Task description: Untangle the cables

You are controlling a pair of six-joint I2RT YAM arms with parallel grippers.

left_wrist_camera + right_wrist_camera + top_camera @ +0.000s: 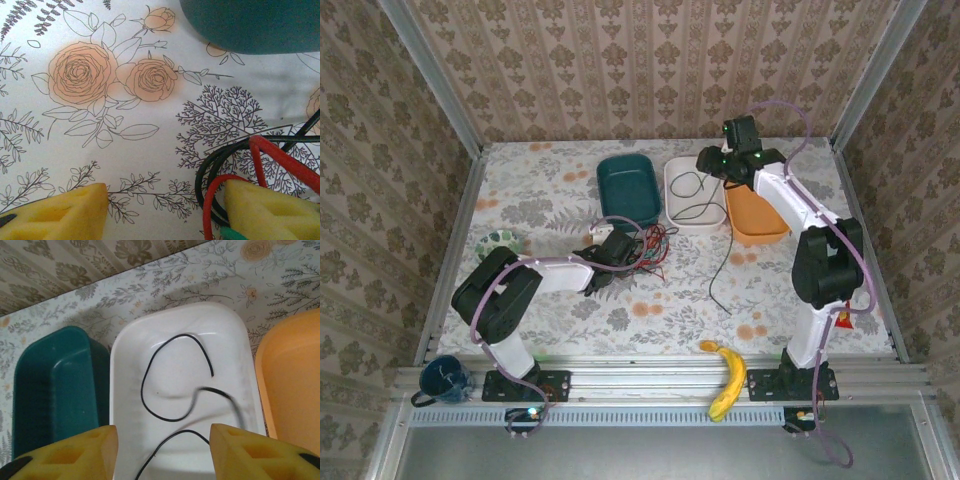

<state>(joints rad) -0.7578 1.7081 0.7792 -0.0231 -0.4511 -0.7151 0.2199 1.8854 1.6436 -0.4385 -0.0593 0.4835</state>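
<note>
Left claw (165, 192), spread wide, hovered by the red cable (280, 157) mid-bench; right claw (164, 430), also wide, hung over the white tray (230, 335), black cable (143, 392) still trailing onto the table; black probably needed pinching next

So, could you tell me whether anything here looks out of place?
Yes. A banana lies on the metal rail at the near edge, off the tablecloth, beside the right arm's base. A dark blue mug sits on the rail's left end. Neither belongs with the cables.
</note>
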